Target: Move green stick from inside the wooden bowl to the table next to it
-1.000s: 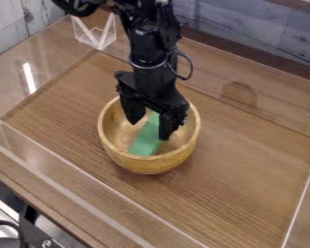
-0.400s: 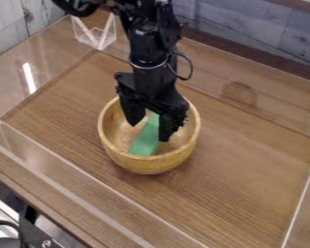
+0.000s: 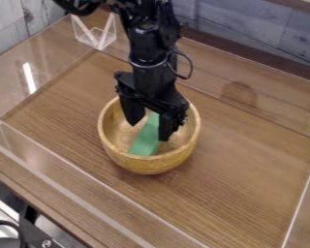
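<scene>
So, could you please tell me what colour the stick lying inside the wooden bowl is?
Bright green; the green stick shows best in the camera view.

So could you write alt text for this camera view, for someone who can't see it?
A black robot arm's gripper reaches straight down into a round, light tan wooden bowl, jaws open on either side of a flat, bright green stick leaning inside. The bowl sits on a dark brown wood-grain table edged by clear acrylic walls.
</scene>
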Robot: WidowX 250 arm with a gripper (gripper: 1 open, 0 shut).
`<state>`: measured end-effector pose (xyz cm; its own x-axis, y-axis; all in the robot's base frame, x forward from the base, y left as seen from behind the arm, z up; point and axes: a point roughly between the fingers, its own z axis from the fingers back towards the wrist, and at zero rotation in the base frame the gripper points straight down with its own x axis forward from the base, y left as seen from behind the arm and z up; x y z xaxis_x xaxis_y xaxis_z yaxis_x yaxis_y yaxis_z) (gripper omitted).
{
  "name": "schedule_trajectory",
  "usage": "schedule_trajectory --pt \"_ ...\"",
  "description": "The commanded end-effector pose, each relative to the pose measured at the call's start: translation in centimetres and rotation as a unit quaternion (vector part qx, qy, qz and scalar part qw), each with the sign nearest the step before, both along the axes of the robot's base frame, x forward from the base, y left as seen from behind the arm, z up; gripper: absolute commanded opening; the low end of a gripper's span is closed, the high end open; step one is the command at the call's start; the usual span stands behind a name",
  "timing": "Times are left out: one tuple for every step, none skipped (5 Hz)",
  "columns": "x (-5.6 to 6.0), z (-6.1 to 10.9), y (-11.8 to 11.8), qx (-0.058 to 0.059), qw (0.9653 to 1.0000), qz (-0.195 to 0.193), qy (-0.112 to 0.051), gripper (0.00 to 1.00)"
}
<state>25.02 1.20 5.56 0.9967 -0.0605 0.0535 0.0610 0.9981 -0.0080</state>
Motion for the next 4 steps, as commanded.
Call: schedule_trajectory --pt "1.3 1.7 0.4 0.002 0.9994 0.0 -0.034 1.0" --pt "1.2 0.9 0.5 0.005 0.9995 0.001 -0.032 1.0" --pt "1.1 0.2 0.5 0.009 0.9995 0.001 -0.03 1.0" --pt "1.0 -0.5 0.5 0.013 0.9996 0.003 -0.027 1.0"
